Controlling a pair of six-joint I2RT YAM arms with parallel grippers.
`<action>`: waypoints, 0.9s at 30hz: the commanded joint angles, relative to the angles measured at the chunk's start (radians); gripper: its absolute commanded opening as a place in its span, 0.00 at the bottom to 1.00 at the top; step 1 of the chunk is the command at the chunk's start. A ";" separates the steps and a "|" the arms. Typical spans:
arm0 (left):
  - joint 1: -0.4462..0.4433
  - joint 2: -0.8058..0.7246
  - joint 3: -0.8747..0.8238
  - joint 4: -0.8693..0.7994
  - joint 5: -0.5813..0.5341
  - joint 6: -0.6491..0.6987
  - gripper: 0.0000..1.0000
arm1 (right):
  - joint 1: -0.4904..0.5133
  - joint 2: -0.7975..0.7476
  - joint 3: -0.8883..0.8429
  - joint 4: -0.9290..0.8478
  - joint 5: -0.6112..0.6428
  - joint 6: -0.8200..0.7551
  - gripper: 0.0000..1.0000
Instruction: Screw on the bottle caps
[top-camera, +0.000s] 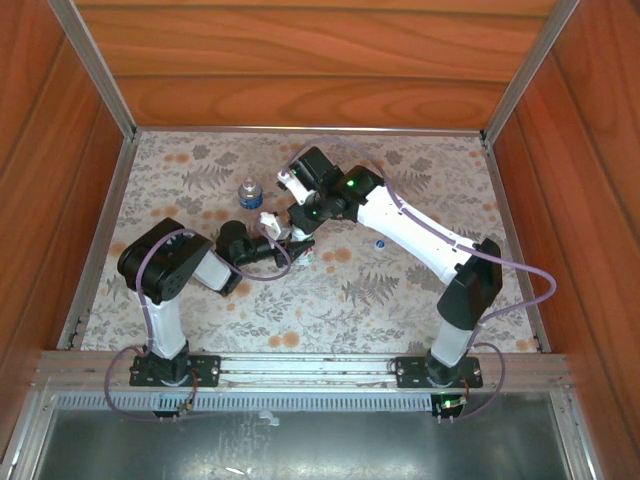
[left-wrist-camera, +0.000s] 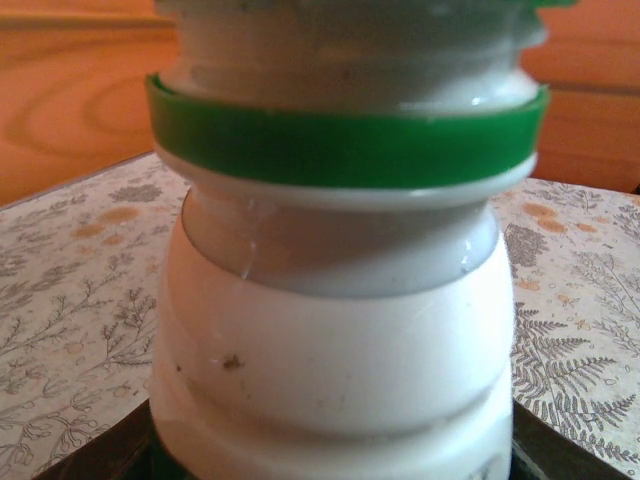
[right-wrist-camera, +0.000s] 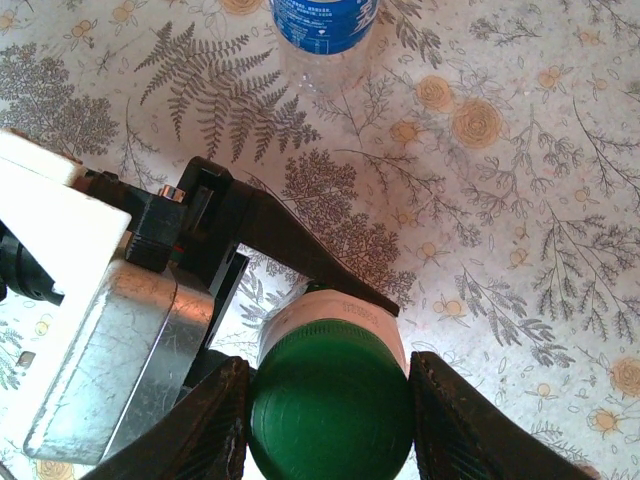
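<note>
Here, the left pincer (top-camera: 287, 243) clamps the white bottle (left-wrist-camera: 330, 370) at mid-worktop (right-wrist-camera: 520, 200), and the right pincer (right-wrist-camera: 330, 400) grips the green cap (right-wrist-camera: 328, 440) on its neck. The blue cap (top-camera: 380, 243) lies to the right. Farther back stands the clear bottle (right-wrist-camera: 325, 25).

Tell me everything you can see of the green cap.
The green cap is round, dark green plastic with a smooth top. It sits on the neck of the white bottle, above a green ring. The right tool pinches its sides between two black fingers. How far it is screwed down cannot be told.
</note>
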 joint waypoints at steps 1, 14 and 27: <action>0.005 0.023 -0.005 -0.011 0.026 0.007 0.54 | 0.000 0.014 0.027 -0.034 -0.012 -0.013 0.46; 0.005 0.018 -0.007 -0.011 0.028 0.007 0.54 | 0.000 -0.005 0.029 -0.020 -0.010 -0.009 0.58; 0.004 0.015 -0.007 -0.011 0.034 0.005 0.54 | -0.032 -0.098 -0.072 0.097 0.014 0.069 0.59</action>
